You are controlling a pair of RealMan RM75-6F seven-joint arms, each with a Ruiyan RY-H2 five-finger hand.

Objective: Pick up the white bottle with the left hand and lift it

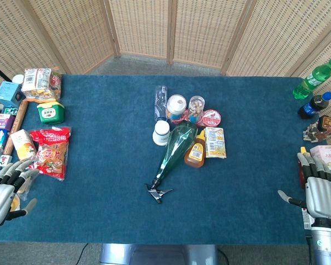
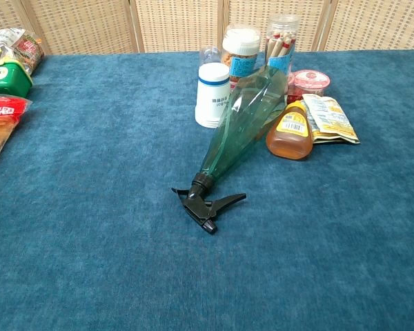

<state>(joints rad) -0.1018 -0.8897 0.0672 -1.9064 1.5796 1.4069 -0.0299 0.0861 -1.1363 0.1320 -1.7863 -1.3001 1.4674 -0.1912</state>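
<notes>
White bottle (image 1: 161,132) stands upright mid-worktop (image 1: 99,165), touching the lying green spray bottle (image 1: 174,149), with an amber honey bottle (image 1: 196,150) beyond that. Left hand (image 1: 3,193) at the near left edge, fingers spread, empty. Right hand (image 1: 319,187) at the near right edge, likewise spread and empty.

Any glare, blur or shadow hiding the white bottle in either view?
Head view: even light, sharp, white bottle plain beside the green spray bottle; both hands cut by the frame's edge. Chest view: sharp, mild sheen on the spray bottle, label readable as print only; no hands.
</notes>
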